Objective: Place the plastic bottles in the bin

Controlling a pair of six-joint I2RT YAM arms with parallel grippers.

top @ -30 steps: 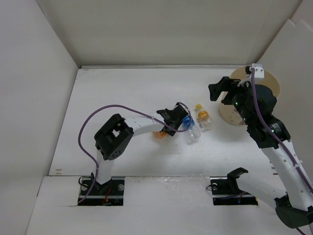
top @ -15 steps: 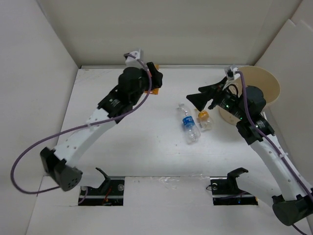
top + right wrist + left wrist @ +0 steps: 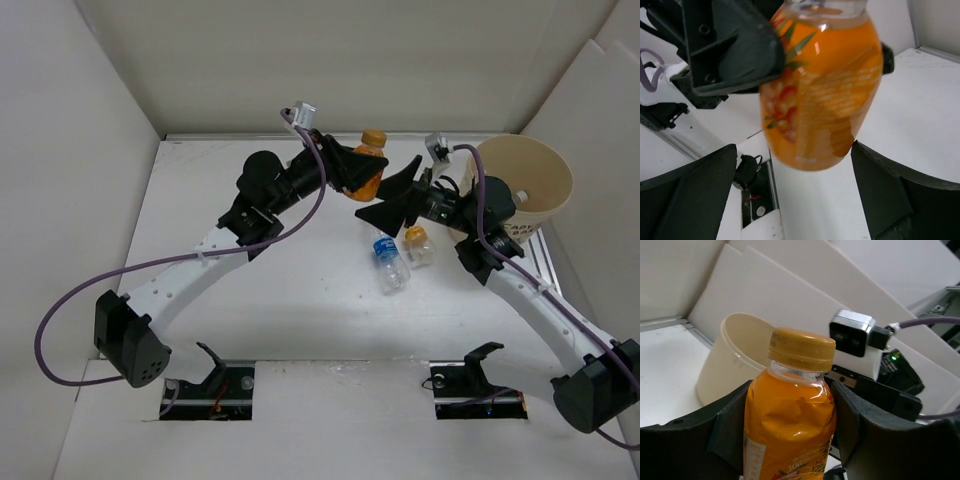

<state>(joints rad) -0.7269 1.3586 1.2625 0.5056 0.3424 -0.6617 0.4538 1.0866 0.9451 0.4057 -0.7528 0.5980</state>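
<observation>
An orange-filled plastic bottle (image 3: pixel 369 165) with an orange cap hangs upright in the air over the back of the table, with my left gripper (image 3: pixel 352 172) shut on its body (image 3: pixel 790 415). The tan bin (image 3: pixel 528 180) stands at the back right and shows just behind the bottle in the left wrist view (image 3: pixel 735 355). My right gripper (image 3: pixel 386 198) is open, pointing left, with the held bottle (image 3: pixel 825 85) just ahead of its fingers (image 3: pixel 905 195). On the table lie a blue-labelled bottle (image 3: pixel 391 263) and a small yellow-capped bottle (image 3: pixel 418 245).
White cardboard walls close the table in on the left, back and right. A metal rail (image 3: pixel 545 265) runs along the right side by the bin. The arm mounts (image 3: pixel 210 385) sit at the near edge.
My left arm has lifted the orange bottle off the table and swung it up and right toward the bin. The right gripper has moved left to meet it, still open.
</observation>
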